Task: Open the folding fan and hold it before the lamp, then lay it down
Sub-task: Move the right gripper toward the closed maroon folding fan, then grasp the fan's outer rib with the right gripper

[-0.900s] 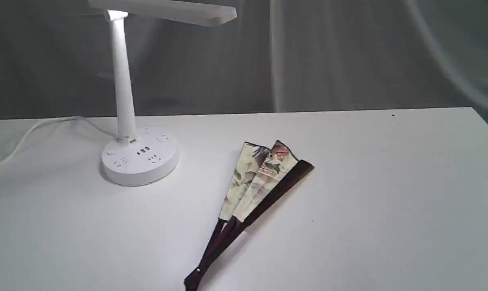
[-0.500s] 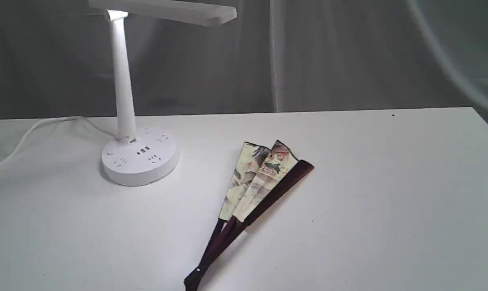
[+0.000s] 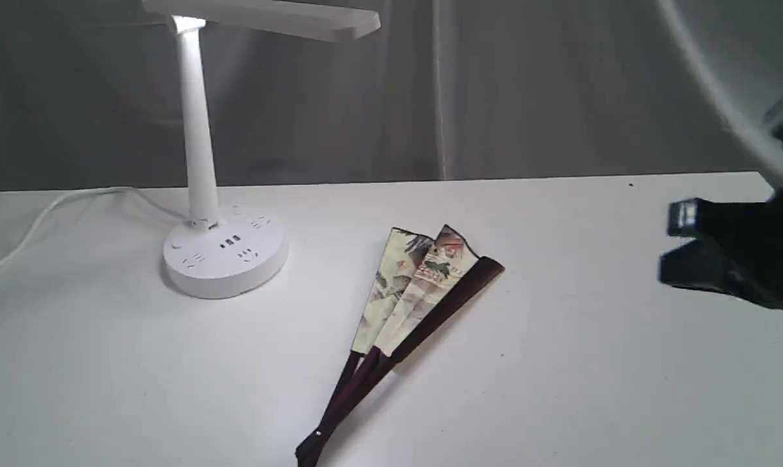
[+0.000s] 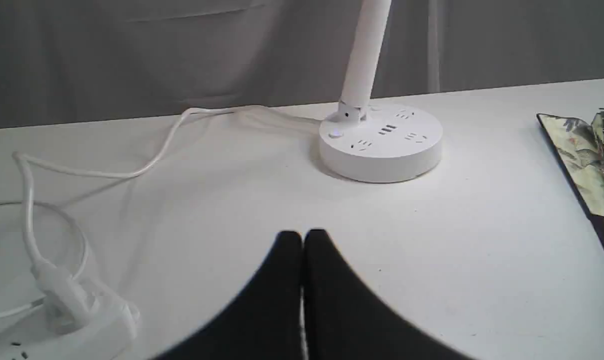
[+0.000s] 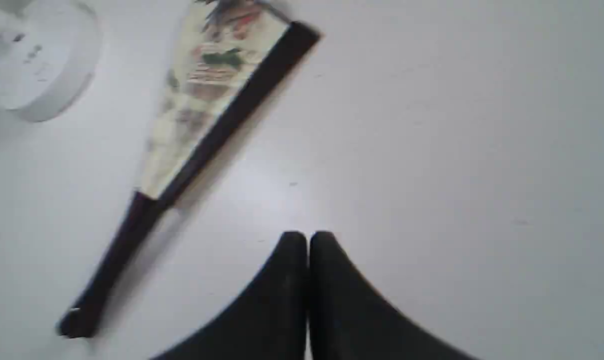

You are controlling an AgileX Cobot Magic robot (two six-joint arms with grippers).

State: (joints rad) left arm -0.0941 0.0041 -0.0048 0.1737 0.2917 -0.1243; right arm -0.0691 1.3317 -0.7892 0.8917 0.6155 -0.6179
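The white table point(image 3: 625, 389) carries the lamp point(image 3: 196, 149) at its left rear. The folding fan point(image 3: 423, 292) lies flat near the table's middle, to the right of the lamp's round base and apart from it, only partly spread. The right gripper point(image 5: 308, 236) hangs over the table well to the fan's right, fingertips pressed together on nothing. The left gripper point(image 4: 303, 234), facing the lamp base, is likewise closed and empty

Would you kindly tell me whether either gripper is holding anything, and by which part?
Nothing is held. The left gripper and right gripper are both shut and empty; the folding fan lies on the table, touched by neither.
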